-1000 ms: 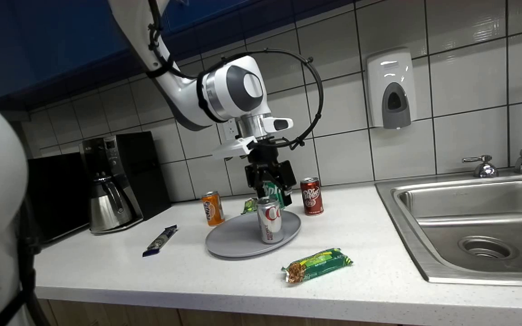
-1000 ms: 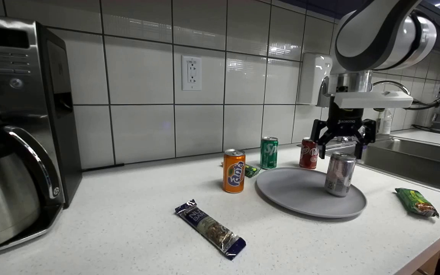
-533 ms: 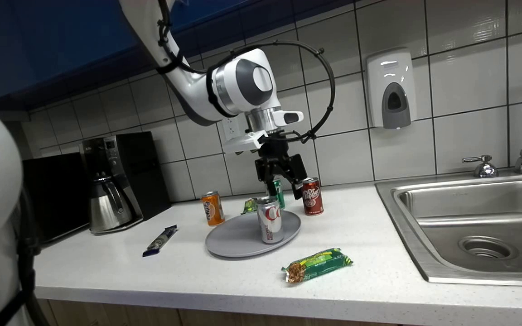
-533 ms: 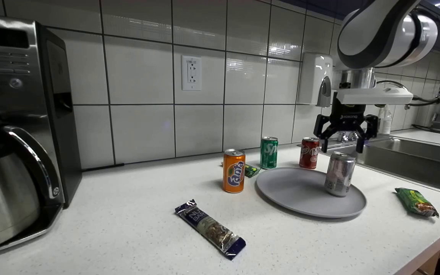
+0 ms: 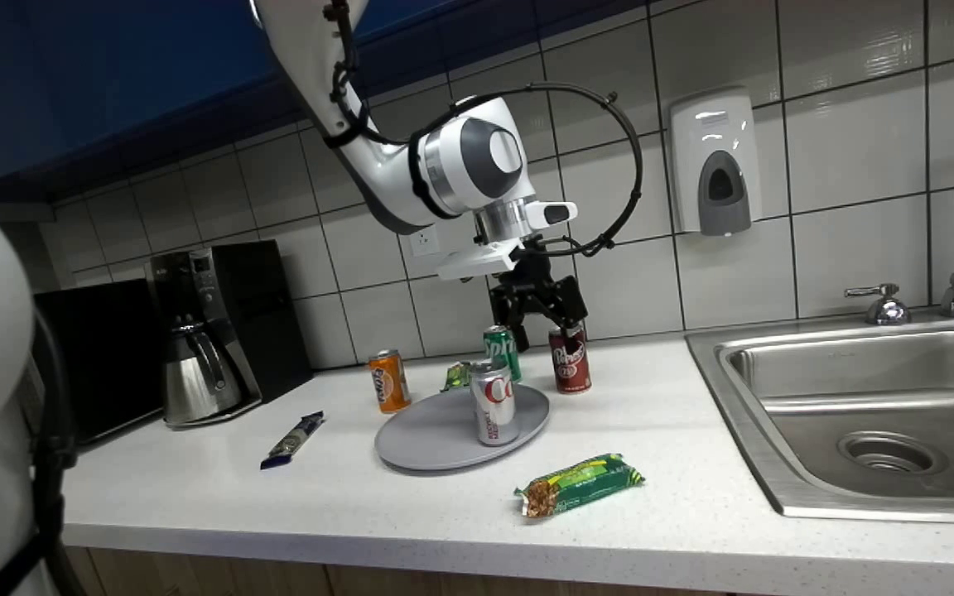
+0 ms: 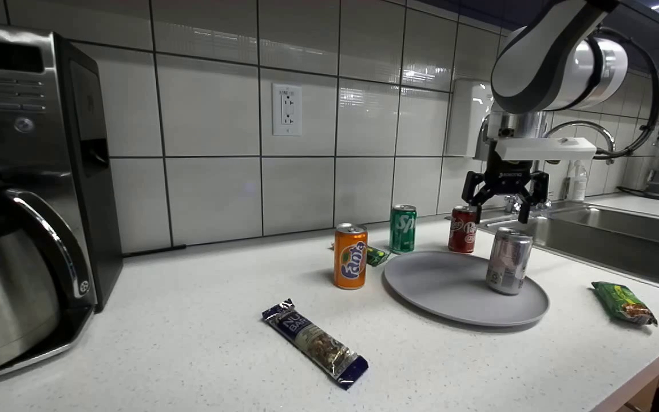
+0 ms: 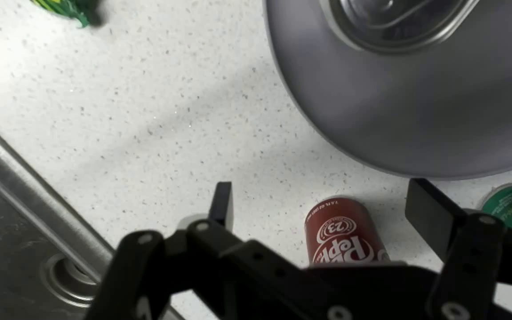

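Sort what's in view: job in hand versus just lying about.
Likely job: open tool; Dr Pepper can, framed by it in wrist view; perhaps silver can, gray plate.
Seemingly lying about: Fanta can, Sprite can, nut bar, green packets, coffee maker.

In an exterior view, a speckled white countertop (image 6: 203, 343) spans the lower frame. A coffee maker (image 6: 49, 154) stands at far left; a nut bar (image 6: 315, 344) lies at lower centre. Around mid-frame sit an orange Fanta can (image 6: 350, 256), a green packet (image 6: 376, 256) partly behind it, and a Sprite can (image 6: 403, 229). Farther right are a gray plate (image 6: 444, 286), a Dr Pepper can (image 6: 462, 232) and a green-wrapped bar (image 6: 624, 303).
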